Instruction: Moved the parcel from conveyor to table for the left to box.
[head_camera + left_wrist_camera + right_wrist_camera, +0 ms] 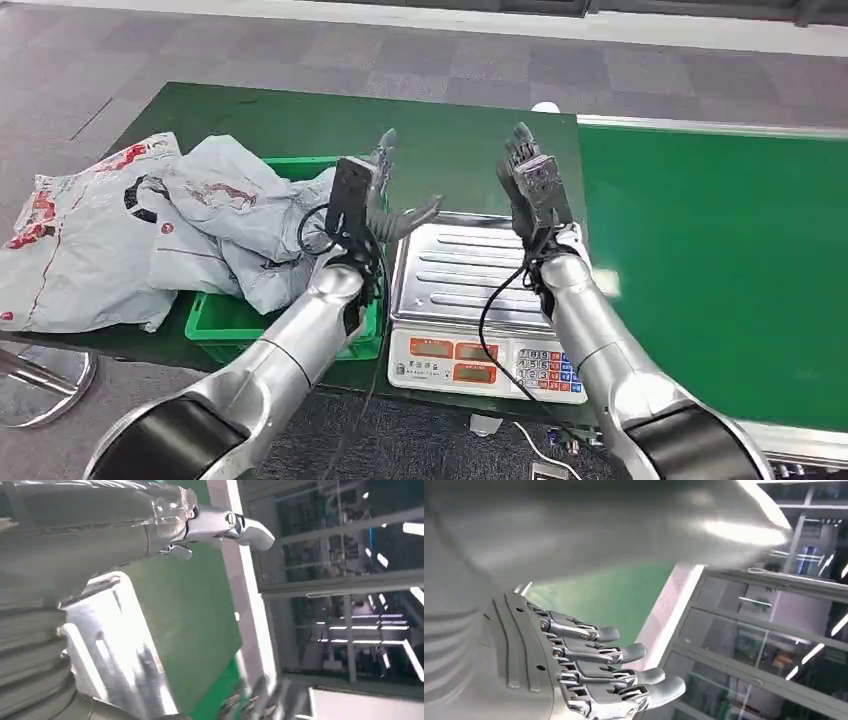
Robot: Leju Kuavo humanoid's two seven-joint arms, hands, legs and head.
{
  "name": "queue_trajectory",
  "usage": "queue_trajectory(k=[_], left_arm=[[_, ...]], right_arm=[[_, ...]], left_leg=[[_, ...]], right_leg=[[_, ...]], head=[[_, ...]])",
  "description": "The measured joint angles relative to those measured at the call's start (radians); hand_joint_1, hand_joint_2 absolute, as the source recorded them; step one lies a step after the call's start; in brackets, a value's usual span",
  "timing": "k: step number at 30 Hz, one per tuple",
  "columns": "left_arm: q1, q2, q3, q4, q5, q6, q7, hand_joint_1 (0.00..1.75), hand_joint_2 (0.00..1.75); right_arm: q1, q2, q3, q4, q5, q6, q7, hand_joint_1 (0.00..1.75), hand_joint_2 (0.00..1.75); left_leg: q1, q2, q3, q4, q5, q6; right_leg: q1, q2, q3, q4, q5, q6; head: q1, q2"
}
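Silver forearms nearest camera, both raised over the steel-topped weighing scale (470, 275). At 9 o'clock, grey-white soft plastic mailer parcels (95, 235) lie heaped on the dark green table (300, 115), spilling into the green plastic crate (225, 325). Left hand (385, 200) at centre empty, fingers spread; right hand (525, 175) just beside it, empty too, fingers extended. At 3 o'clock, bright green conveyor belt (720, 250). Parcels look light, floppy, slick; best pinched at a bunched fold or edge.
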Motion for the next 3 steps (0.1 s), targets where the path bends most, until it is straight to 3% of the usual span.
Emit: queue_trajectory(k=[3], left_arm=[[0.011,0.003,-0.005,0.009,-0.006,-0.052,0.01,0.0,1.75]], right_arm=[[-0.021,0.006,0.005,0.039,-0.008,-0.005,-0.001,0.0,1.75]], left_leg=[[0.0,0.0,0.0,0.0,0.0,0.0]], right_leg=[[0.0,-0.001,0.0,0.0,0.0,0.0]], head=[[0.0,0.0]])
